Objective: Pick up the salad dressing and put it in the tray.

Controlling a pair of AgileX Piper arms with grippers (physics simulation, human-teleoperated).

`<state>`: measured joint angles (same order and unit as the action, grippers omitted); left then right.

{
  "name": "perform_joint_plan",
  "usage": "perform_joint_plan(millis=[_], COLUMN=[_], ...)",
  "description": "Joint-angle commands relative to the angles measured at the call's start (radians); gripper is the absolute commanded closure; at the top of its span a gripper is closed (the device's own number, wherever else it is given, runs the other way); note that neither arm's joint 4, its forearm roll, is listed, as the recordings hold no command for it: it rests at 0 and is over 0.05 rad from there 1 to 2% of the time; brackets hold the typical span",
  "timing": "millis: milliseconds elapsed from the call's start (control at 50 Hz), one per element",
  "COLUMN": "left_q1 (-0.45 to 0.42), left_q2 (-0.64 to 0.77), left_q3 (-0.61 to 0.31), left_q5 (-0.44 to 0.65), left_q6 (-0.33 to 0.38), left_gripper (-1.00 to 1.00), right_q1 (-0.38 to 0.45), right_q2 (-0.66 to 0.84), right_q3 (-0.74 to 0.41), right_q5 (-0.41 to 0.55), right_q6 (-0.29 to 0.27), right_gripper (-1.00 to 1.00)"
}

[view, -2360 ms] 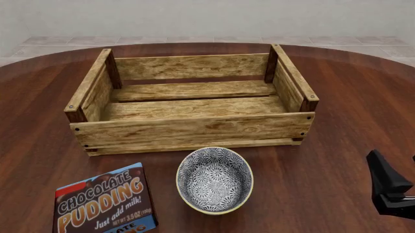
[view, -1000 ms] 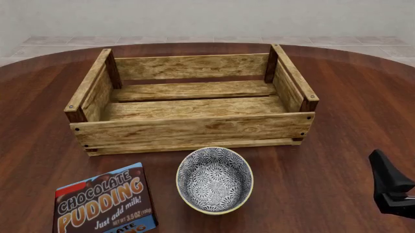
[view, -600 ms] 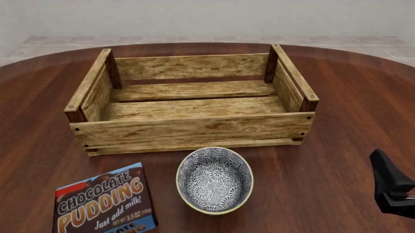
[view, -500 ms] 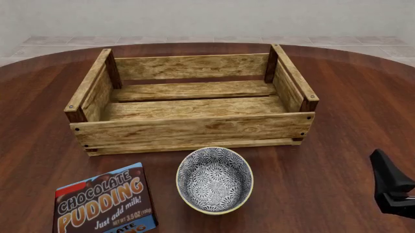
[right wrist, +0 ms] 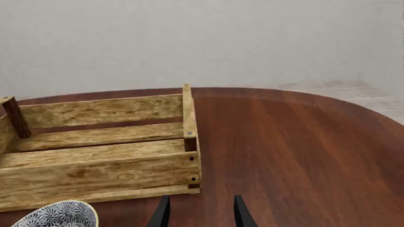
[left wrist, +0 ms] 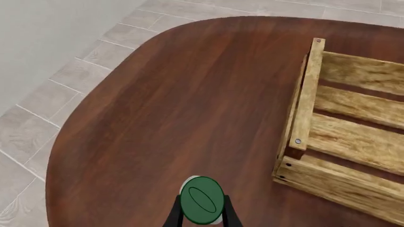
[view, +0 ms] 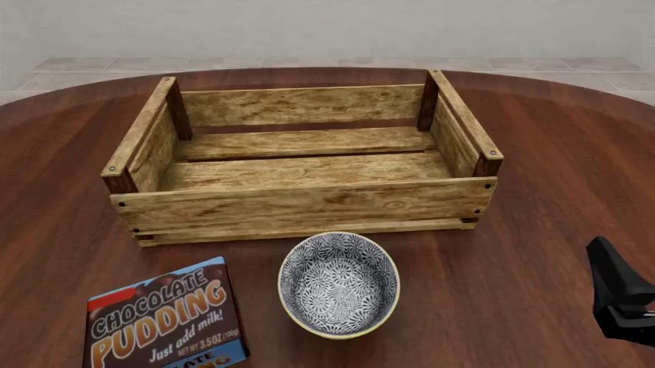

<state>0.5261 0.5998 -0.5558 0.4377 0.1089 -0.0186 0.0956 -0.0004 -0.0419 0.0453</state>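
Salad dressing [left wrist: 201,200] only turns up in the left wrist view, bottom centre of the frame: you're looking down on its dark green cap with a sliver of white bottle around it, and the left tool [left wrist: 202,216] has its two dark fingers tight against either side, so I'd call that gripping the bottle just under the cap. Whether it's lifted or standing on the tabletop [left wrist: 189,109], can't tell. In the front view the bottle isn't visible at all.

Handling guess: slim rigid plastic, light, smooth-sided and top-heavy-ish, so it could twist or slip if squeezed off-centre. Holding high on the neck looks sensible, keep it upright.

The tray [view: 303,205] fills the upper middle of the front view, nothing inside it, so plenty of landing room. Its walls and dark corner posts are the thing to clear. Lower down sit the patterned bowl [view: 339,284] and the chocolate pudding box [view: 169,320], both near the tray's front wall.

The right tool [right wrist: 198,211] sits with fingers spread apart, holding nothing, lower right of the front view.
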Motion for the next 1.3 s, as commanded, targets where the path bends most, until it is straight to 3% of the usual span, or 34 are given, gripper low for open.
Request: perform_joint_plan(millis=[20,320,340,380,500,540,560,580,1100,1300], left_q1=[-0.08,-0.237,-0.273,-0.278,-0.345,-0.37,-0.37,-0.376,-0.438,-0.464], left_q2=[-0.012,0.0,0.017,0.056,0.101,0.174,0.236,0.248,0.371,0.406], left_q3=[-0.053,-0.14,-0.045,-0.024,-0.043,-0.195,-0.11,-0.113,-0.377,-0.466], left_q5=[0.013,0.0,-0.143,-0.222,-0.249,-0.172,-0.321,-0.331,-0.28,-0.267], left_q6=[0.033,0.077,0.086,0.073,0.075,0.082,0.08,0.081,0.168,0.171], left_gripper=[1.0,1.0,1.0,1.0,1.0,1.0,1.0,1.0,1.0,1.0], right_q1=[-0.002,0.007,0.006,0.003,-0.001,-0.001,-0.003,-0.004,-0.001,0.0], right_q2=[-0.01,-0.045,-0.047,-0.047,-0.049,-0.055,-0.051,-0.049,-0.032,-0.035], right_q3=[0.0,0.0,-0.001,-0.001,-0.001,0.0,-0.001,0.0,0.0,0.0], right_q5=[0.008,0.039,0.041,0.041,0.043,0.048,0.046,0.043,0.029,0.031], right_q6=[0.0,-0.012,-0.012,-0.013,-0.012,-0.011,-0.009,-0.008,-0.004,-0.002], right_gripper=[-1.0,-1.0,-1.0,-1.0,-1.0,-1.0,-1.0,-1.0,-1.0,-1.0])
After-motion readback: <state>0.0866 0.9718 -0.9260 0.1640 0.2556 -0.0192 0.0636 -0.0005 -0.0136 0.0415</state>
